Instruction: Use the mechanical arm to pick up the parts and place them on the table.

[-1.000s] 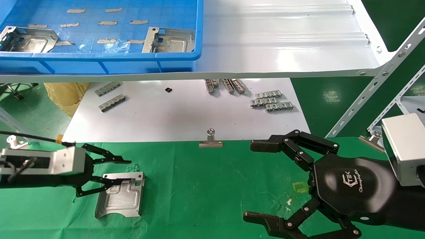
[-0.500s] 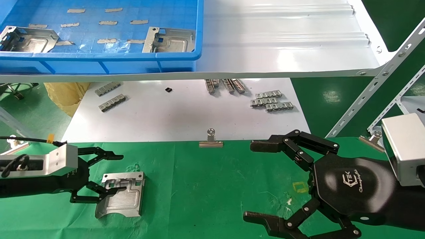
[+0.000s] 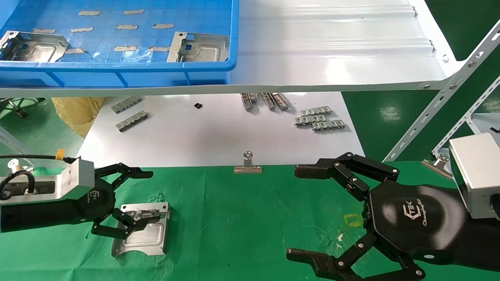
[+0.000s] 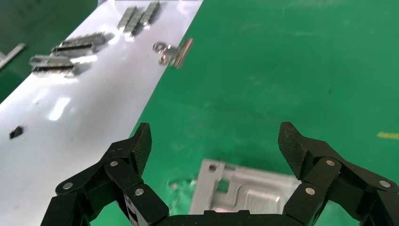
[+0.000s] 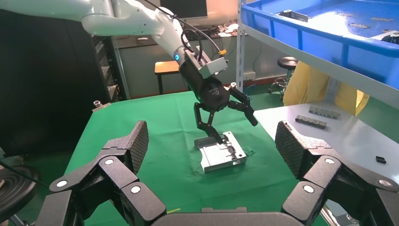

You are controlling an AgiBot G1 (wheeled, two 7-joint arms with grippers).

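One silvery part (image 3: 142, 230) lies flat on the green table (image 3: 242, 218) at the front left. My left gripper (image 3: 134, 201) is open and hovers over the part's left end; its lower finger (image 3: 129, 224) is above the part, clear of it. The left wrist view shows the part (image 4: 249, 193) below the open left gripper (image 4: 216, 146). My right gripper (image 3: 300, 214) is open and empty above the cloth at the front right. The right wrist view shows that gripper (image 5: 211, 146) and, beyond it, the part (image 5: 221, 153). Two more parts (image 3: 33, 47) (image 3: 199, 47) lie in the blue crate (image 3: 117, 74).
The crate stands on a white shelf board (image 3: 332, 50) above a lower white board (image 3: 203, 136) with small grey ridged strips (image 3: 320, 119). Binder clips (image 3: 248, 166) (image 3: 439, 162) hold the cloth's back edge. A slanted metal shelf strut (image 3: 441, 97) rises at the right.
My left gripper stayed over the part's left end, rose a little and turned slightly, opening as it went. The part lies where it was. The right arm has not moved.
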